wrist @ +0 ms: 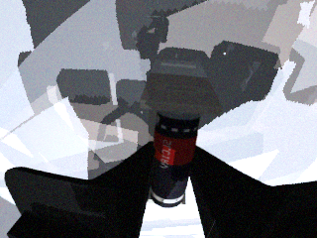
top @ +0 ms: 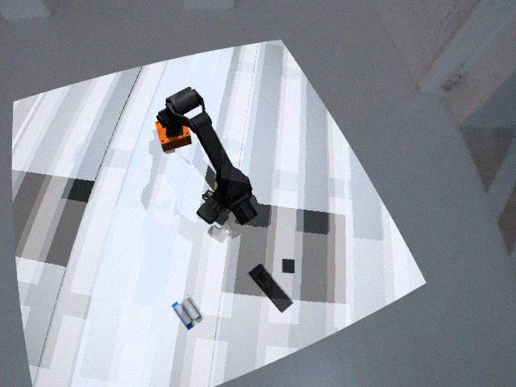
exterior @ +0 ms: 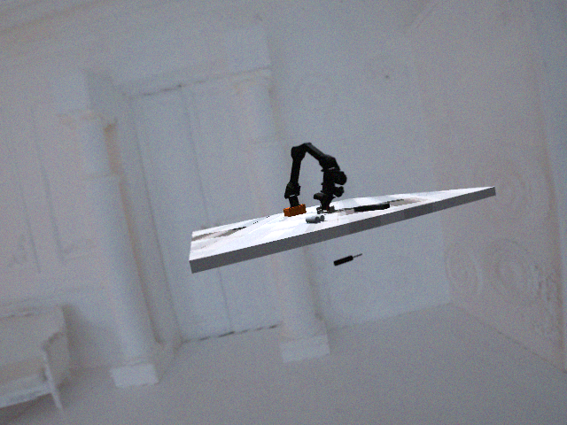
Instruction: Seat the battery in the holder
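With pincer [wrist: 170, 149] closed around it, battery [wrist: 173, 159] sits between both dark fingers, red band and dark ends exposed, long axis running roughly lengthwise in wrist view. Whether battery touches holder: cannot tell; arm hides that area in top view. Blue-ended container [top: 189, 326], well apart from pincer on tabletop [top: 158, 258] [exterior: 256, 242], bears two pale cylinders side by side. Black oblong device [top: 271, 287] [exterior: 371, 207] lies near small dark square [top: 288, 265].

blk arm [exterior: 328, 160] on orange base [exterior: 294, 210], tilted white tabletop [exterior: 247, 247], screwdriver [exterior: 344, 259] below
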`<state>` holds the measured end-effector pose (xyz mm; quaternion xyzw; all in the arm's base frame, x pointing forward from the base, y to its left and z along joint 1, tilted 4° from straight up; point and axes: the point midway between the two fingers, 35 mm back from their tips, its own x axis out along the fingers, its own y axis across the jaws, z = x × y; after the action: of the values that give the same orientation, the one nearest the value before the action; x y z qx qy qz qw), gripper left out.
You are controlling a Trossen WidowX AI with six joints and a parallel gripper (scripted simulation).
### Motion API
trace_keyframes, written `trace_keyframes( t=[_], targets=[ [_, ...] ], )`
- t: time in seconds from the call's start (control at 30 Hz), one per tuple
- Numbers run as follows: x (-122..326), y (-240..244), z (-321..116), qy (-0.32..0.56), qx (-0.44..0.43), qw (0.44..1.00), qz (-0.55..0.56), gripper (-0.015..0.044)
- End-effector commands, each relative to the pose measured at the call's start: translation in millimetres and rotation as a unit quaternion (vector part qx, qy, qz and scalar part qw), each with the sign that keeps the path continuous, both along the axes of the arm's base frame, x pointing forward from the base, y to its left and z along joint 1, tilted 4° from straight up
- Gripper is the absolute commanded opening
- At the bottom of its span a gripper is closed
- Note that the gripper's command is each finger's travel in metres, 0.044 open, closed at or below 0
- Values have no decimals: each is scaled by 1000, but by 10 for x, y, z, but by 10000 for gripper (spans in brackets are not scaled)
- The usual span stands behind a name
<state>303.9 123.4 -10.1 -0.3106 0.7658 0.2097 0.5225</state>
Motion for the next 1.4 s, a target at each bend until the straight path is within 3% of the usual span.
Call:
trace_keyframes(
  t=[0.0,1.37],
  targets=[
    [40,37,-22,-13,16,1000,1,83],
    [-17,-19,-57,-81,86,993,10,83]
  ],
)
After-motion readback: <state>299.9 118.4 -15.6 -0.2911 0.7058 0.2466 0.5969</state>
